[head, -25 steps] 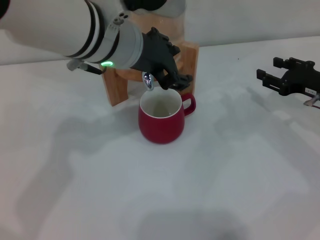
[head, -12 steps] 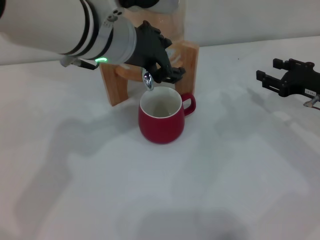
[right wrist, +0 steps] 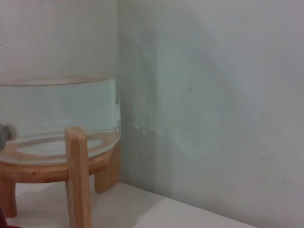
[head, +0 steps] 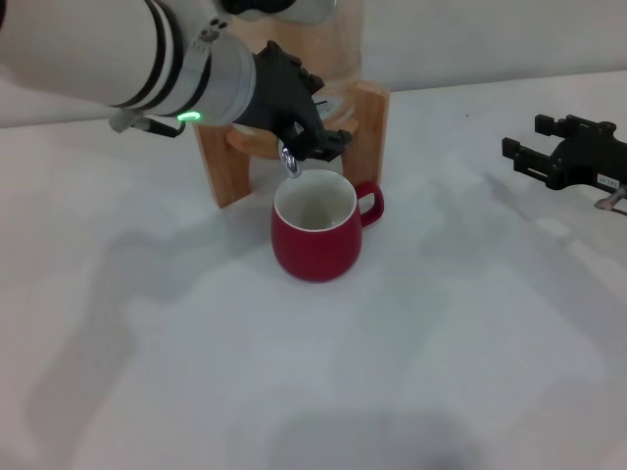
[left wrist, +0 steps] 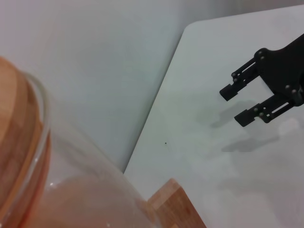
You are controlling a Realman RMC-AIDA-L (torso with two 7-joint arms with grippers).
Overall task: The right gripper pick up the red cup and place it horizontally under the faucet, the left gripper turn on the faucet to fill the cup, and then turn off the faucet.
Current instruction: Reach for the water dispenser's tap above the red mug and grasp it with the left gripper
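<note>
The red cup (head: 315, 235) stands upright on the white table, its handle pointing right and its white inside showing. Directly over its far rim hangs the chrome spout of the faucet (head: 290, 160), fixed to the glass jar (right wrist: 57, 95) on its wooden stand (head: 227, 166). My left gripper (head: 318, 137), on the green-lit arm, sits right at the faucet's top and hides the lever. No stream of water shows. My right gripper (head: 522, 134) rests far to the right, open and holding nothing; the left wrist view shows the right gripper (left wrist: 233, 105) too.
The jar is partly filled with water, seen in the right wrist view. A wall runs close behind the stand. Bare white tabletop (head: 441, 352) lies in front of the cup and between it and the right gripper.
My left gripper has shifted slightly to the left at the faucet's top, without rising. Cup and right gripper have not moved.
</note>
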